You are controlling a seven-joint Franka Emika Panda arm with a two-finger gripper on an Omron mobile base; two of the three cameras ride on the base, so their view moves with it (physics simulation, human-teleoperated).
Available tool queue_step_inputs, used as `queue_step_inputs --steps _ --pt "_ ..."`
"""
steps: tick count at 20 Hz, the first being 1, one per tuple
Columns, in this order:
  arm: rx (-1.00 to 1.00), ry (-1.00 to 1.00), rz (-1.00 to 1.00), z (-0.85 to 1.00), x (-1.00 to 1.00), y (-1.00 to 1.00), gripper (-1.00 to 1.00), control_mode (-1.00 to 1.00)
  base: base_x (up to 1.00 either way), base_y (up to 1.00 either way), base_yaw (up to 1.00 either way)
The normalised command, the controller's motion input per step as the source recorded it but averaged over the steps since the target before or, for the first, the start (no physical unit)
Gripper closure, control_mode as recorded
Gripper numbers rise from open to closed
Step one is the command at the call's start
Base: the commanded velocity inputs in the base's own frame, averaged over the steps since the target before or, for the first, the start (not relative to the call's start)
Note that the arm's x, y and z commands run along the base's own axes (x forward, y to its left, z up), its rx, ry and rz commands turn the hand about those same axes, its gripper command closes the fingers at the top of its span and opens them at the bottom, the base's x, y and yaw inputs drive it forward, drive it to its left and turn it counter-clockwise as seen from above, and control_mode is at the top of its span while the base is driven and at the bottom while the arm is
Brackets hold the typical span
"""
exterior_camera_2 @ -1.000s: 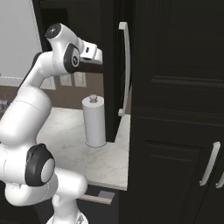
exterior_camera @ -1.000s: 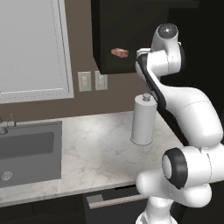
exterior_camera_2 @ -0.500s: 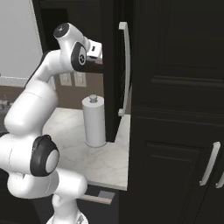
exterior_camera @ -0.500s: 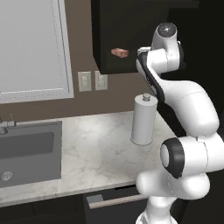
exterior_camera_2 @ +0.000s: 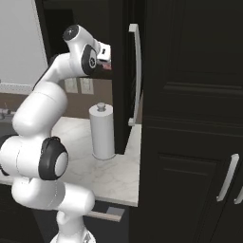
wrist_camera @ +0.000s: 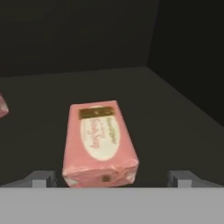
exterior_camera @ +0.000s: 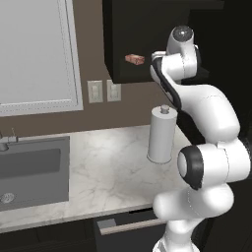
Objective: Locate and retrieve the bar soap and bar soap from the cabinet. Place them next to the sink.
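In the hand view we see our claw (wrist_camera: 111, 178) spread wide, its two finger tips (wrist_camera: 41, 178) standing apart at either side of a pink wrapped bar soap (wrist_camera: 99, 142), gripping nothing. That bar lies flat on the black shelf (wrist_camera: 175, 118) of the cabinet (exterior_camera: 147, 34), between the tips and not touching them as far as we can tell. A second bar soap (wrist_camera: 2, 105) peeks in at 9 o'clock, well apart from the first. From the left base view we see one bar soap (exterior_camera: 134, 59) on the shelf edge, at 12 o'clock above the marble tabletop (exterior_camera: 108, 172). The paper-towel roll (exterior_camera: 162, 134) stands upright there, and the sink (exterior_camera: 29, 172) sits at 9 o'clock.
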Motion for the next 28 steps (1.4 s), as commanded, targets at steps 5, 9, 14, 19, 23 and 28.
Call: queue_step_inputs --steps 5,9,14,19,23,28 --pt "0.0 0.0 0.0 0.0 0.29 0.0 -1.0 -1.0 0.0 0.0 0.0" --pt "0.0 0.0 0.0 0.0 0.28 -0.01 -1.0 -1.0 0.0 0.0 0.0" --pt "0.0 0.0 0.0 -0.01 0.17 0.0 -1.0 -1.0 0.0 0.0 0.0" --pt "0.0 0.0 0.0 -0.06 0.04 0.0 -1.0 -1.0 0.0 0.0 0.0" --pt "0.0 0.0 0.0 -0.13 0.0 0.0 -1.0 -1.0 0.0 0.0 0.0" --pt "0.01 0.0 0.0 -0.13 0.0 0.0 -1.0 -1.0 0.0 0.0 0.0"
